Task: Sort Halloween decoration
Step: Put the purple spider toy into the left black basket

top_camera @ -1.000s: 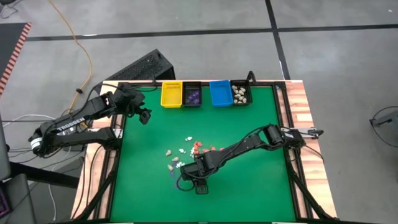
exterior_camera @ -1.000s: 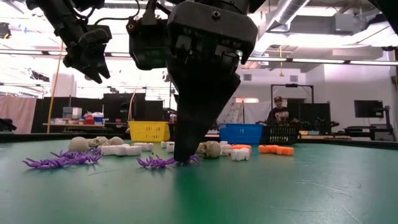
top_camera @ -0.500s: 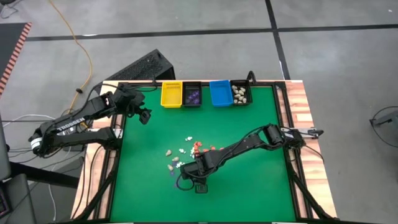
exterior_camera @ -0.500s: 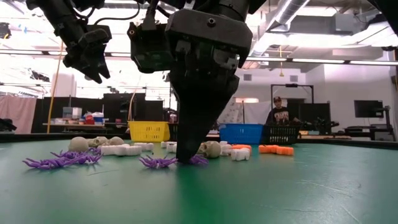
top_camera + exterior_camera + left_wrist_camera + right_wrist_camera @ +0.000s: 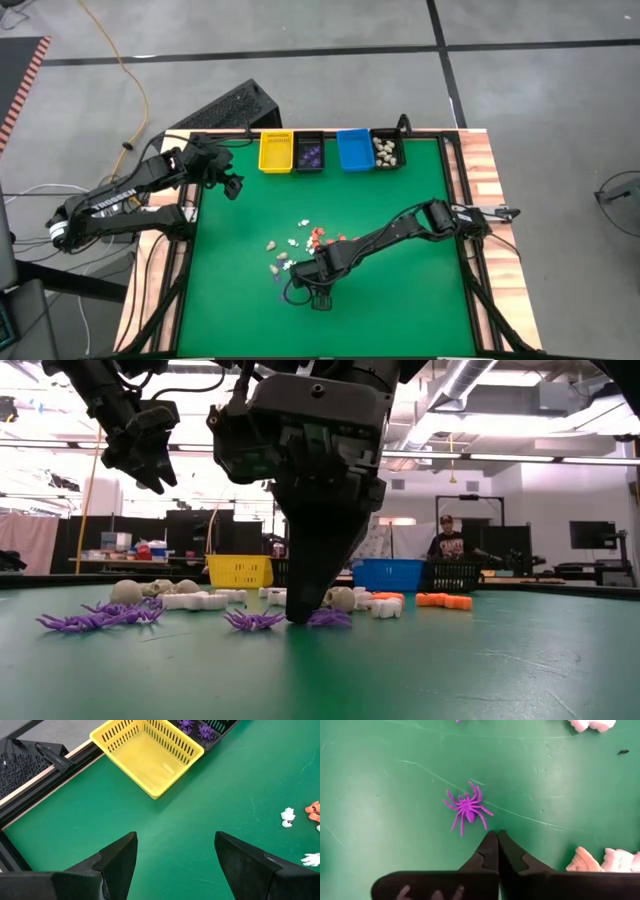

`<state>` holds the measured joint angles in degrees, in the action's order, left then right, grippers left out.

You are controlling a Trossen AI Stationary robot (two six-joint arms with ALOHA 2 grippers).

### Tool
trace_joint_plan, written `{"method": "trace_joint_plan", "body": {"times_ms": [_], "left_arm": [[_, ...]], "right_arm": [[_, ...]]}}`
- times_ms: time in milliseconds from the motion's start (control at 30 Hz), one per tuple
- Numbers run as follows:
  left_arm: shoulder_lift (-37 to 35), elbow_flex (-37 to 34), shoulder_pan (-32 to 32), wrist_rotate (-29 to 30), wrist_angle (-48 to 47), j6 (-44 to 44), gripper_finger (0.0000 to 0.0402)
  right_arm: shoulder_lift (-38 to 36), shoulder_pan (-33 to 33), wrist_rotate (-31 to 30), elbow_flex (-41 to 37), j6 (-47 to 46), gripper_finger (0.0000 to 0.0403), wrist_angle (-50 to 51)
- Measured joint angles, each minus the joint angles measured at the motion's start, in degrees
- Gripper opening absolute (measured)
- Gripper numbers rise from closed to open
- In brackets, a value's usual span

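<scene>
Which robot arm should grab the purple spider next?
The right. Its pincer is down on the mat beside the spider, shut with nothing visibly caught. The left pincer hangs open far off, by the yellow bin.

Grey concrete floor crossed by dark lines; bright ceiling lights over a cluttered workshop

- The table wore a smooth green mat, faintly scuffed, with wood-grain edging.
- The yellow bin looked slatted, smooth plastic.
- The purple spider looked rubbery plastic.
</scene>
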<state>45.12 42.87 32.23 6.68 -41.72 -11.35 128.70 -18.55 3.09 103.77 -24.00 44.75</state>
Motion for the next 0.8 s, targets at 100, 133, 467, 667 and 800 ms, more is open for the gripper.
{"method": "trace_joint_plan", "body": {"times_ms": [100,133,467,667,800], "left_arm": [[0.0,0.0,0.0,-0.01,-0.01,0.01,0.0256],[0.0,0.0,0.0,0.01,-0.01,0.01,0.0256],[0.0,0.0,0.0,-0.01,-0.01,0.01,0.0256],[0.0,-0.01,0.0,-0.01,0.0,0.0,0.0256],[0.0,0.0,0.0,-0.01,-0.01,0.01,0.0256]], "right_arm": [[0.02,0.35,0.02,0.9,-1.45,0.0014,0.76],[0.04,0.55,0.04,1.37,-1.5,0.0014,0.87],[0.04,4.53,0.02,9.87,1.95,0.0014,5.87],[0.04,6.79,-2.21,15.21,5.35,0.0014,10.66],[-0.05,8.07,-1.06,17.2,6.84,0.0027,12.66]]}}
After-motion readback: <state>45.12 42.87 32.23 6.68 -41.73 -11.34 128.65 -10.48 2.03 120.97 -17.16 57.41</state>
